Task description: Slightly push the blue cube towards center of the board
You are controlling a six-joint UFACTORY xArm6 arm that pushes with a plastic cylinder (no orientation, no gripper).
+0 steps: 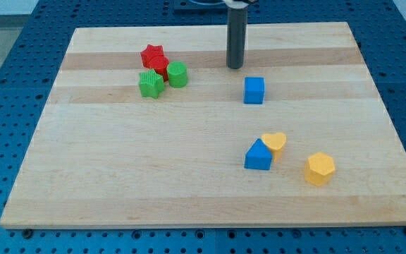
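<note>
The blue cube (254,90) sits on the wooden board (118,176), right of the middle and toward the view's top. My tip (235,67) is the lower end of a dark rod coming down from the view's top. It stands just above and slightly left of the blue cube, a small gap apart, not touching it.
A red star block (154,57), a green star block (150,84) and a green rounded block (177,74) cluster at upper left. A second blue block (258,156) touches a yellow heart block (275,143) at lower right, beside a yellow hexagon block (320,168).
</note>
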